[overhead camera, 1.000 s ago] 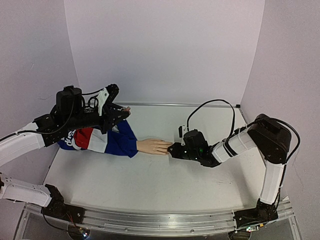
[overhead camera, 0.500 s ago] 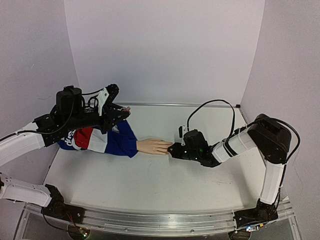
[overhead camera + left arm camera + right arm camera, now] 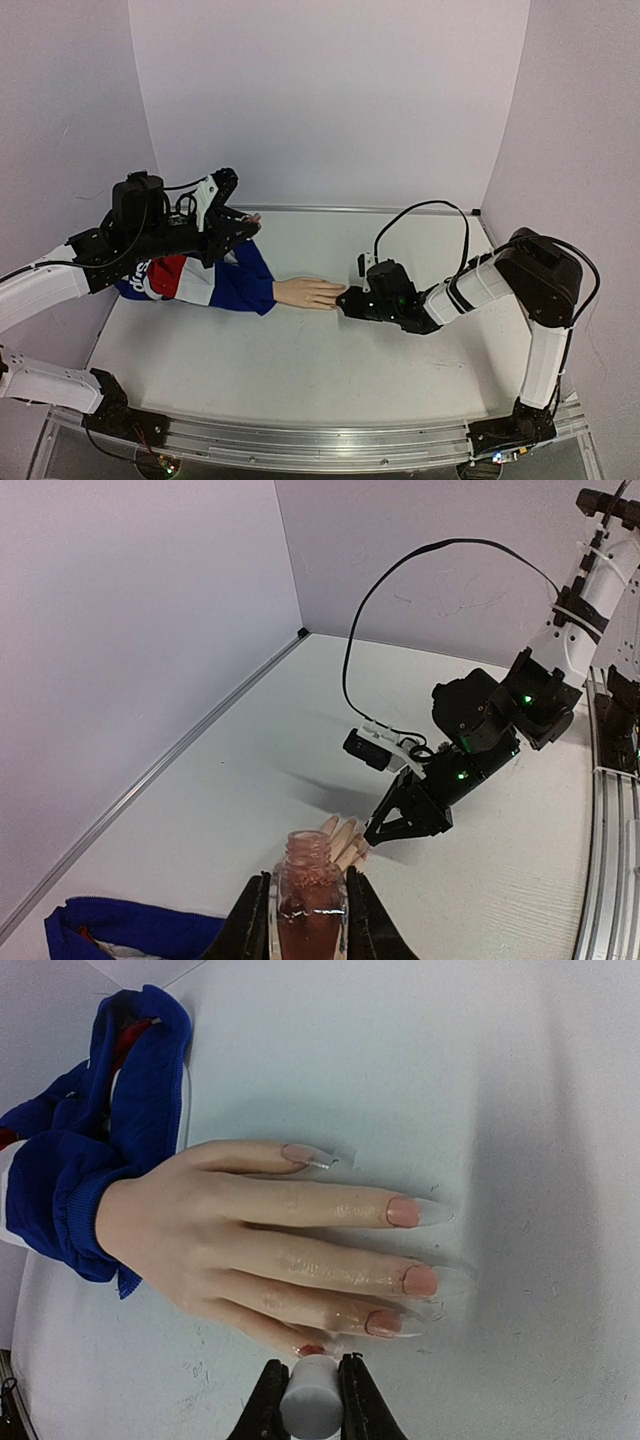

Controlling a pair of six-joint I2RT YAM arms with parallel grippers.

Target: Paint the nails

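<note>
1. Clamps right claw (image 3: 310,1382) on white cap (image 3: 311,1412), low and just beside the hand's (image 3: 230,1240) little finger; cannot see any brush under it.
2. Grips uncapped bottle (image 3: 306,855) in left claw (image 3: 306,882), raised near the sleeve (image 3: 240,285), well apart from the fingertips.
3. Finds hand flat on table (image 3: 300,370), palm down, nails (image 3: 403,1211) pointing toward the right arm.
4. Shows pink on thumb, index, middle and ring nails; only a red dab at the little nail (image 3: 312,1349).
5. Seems mid-painting, on the last nail, with most of the task likely done.
6. Calls next for a short, light stroke along that nail, kept off the skin; perhaps a fresh dip in the bottle first.
7. Matches both earlier top views: no visible shift of arms, hand or sleeve.
</note>
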